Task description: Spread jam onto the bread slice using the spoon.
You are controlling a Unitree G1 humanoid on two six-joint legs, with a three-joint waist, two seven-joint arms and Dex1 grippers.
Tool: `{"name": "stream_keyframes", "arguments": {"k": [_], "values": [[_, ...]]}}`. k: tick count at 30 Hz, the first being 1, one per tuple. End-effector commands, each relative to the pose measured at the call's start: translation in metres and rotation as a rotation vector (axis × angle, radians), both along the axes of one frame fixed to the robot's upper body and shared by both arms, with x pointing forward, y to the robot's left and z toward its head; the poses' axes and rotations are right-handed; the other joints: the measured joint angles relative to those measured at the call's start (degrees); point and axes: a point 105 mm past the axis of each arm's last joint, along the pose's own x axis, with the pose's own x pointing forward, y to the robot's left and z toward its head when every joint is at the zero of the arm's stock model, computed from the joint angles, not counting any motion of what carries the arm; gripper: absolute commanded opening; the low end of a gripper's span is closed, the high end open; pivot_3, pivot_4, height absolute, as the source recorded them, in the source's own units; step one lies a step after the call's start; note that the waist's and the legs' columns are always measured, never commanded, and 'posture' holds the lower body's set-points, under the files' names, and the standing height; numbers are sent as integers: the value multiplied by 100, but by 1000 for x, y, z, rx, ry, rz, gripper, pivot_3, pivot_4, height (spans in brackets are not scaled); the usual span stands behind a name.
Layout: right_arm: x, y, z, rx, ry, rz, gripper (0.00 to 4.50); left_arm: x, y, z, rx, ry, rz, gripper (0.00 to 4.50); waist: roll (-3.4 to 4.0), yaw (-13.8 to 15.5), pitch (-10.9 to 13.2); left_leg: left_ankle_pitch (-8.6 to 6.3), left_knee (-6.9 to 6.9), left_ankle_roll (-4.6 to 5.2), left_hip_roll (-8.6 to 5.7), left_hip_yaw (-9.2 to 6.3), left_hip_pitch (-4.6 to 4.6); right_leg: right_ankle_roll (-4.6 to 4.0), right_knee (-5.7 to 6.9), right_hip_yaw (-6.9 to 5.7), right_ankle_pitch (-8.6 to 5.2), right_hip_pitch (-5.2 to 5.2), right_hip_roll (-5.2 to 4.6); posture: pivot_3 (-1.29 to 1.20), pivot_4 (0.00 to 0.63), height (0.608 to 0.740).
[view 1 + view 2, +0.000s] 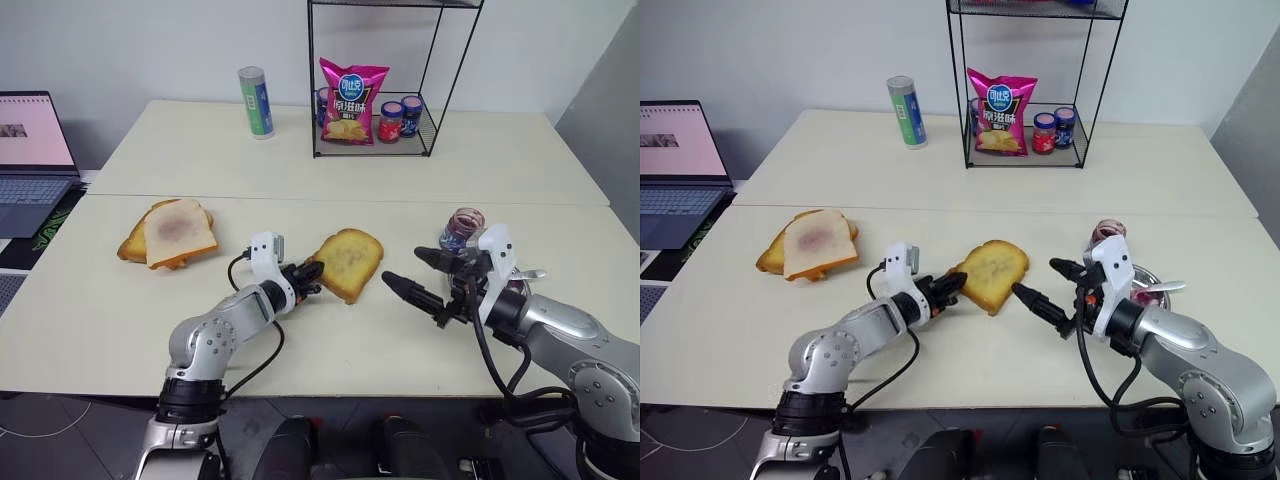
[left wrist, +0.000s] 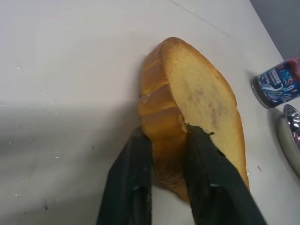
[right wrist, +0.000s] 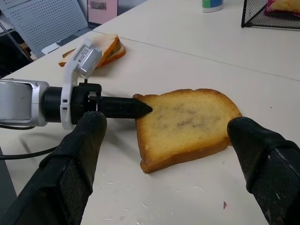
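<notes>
Bread slice (image 1: 350,262): thick, golden-yellow, brown crust, lying flat on the near table (image 1: 90,330), roughly central. Faint darker smear at the middle of its top face; whether that is jam cannot be told.

Left gripper (image 1: 312,279): at the slice's near-left edge. Its two black fingers (image 2: 129,187) straddle the crust, one on the top face and one at the side, narrowly parted and touching the bread; the slice rests on the table.

Right gripper (image 1: 1052,290): hovers above the table just right of the slice, apart from it, pointing toward it. Fingers spread wide, nothing between them.

Spoon (image 1: 1160,287): slim pale handle showing past the right wrist, lying across the steel dish (image 1: 1145,280); bowl hidden.

Steel dish: round, shiny, on the table behind the right gripper, reddish contents partly visible.

Small jar (image 1: 462,228): blue-patterned label, dark red contents, standing just behind the dish.

Second bread stack (image 1: 170,235): paler slice with pinkish-brown centre on top of another slice, well to the left of the task slice.

Wire rack (image 1: 375,130): black, on the far table. Holds a pink snack bag (image 1: 352,100) and three jars (image 1: 398,118), two blue-lidded, one partly hidden behind the bag.

Cylindrical can (image 1: 256,102): upright, green and blue, left of the rack.

Laptop (image 1: 30,160): open, at the far left edge.
</notes>
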Motion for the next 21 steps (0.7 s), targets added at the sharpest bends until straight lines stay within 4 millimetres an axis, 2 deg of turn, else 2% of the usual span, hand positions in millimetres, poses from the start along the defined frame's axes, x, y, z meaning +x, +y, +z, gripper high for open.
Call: {"name": "stream_keyframes", "arguments": {"k": [1,6,7,10,12,14,18,21], "values": [[2,0,5,8,-34,5,4500,-16,17,10,58,-28,-28,1856,1,-31,1,0,0,0,5,2,1,2,0,2,-1,-1,5,0,150,740],[8,-13,3,12,-29,-44,4500,-26,42,16,183,-43,-33,2830,6,-34,5,0,1,-2,14,2,3,-5,3,1,-5,-2,15,0,150,740],[9,-17,2,8,-27,-58,4500,-33,44,18,244,-53,-84,2928,7,-35,5,1,2,-3,16,0,1,-7,4,1,-5,-3,17,0,150,740],[9,-35,1,5,-19,-120,4500,-50,48,25,456,-122,-270,3626,9,-43,7,0,2,-3,17,7,1,-32,3,7,-18,-4,19,0,150,740],[10,-52,4,31,-19,-198,4500,-46,45,45,545,-261,-358,4088,20,-28,12,-1,-1,-5,17,9,1,-43,1,9,-19,-6,19,0,150,740],[10,-73,6,80,-15,-295,4500,-40,31,67,615,-434,-457,4473,28,44,18,-1,0,-5,17,15,0,-45,0,15,-19,-7,18,0,150,740],[5,-104,4,170,18,-422,4500,-35,0,81,636,-595,-595,4473,29,71,18,0,2,-4,17,17,-2,-46,-4,17,-20,-4,17,0,150,740],[-10,-143,-5,288,56,-629,4500,-36,-38,90,659,-806,-820,4473,29,63,17,-2,-1,-2,18,25,-2,-51,-5,25,-16,-4,17,0,150,740]]}}
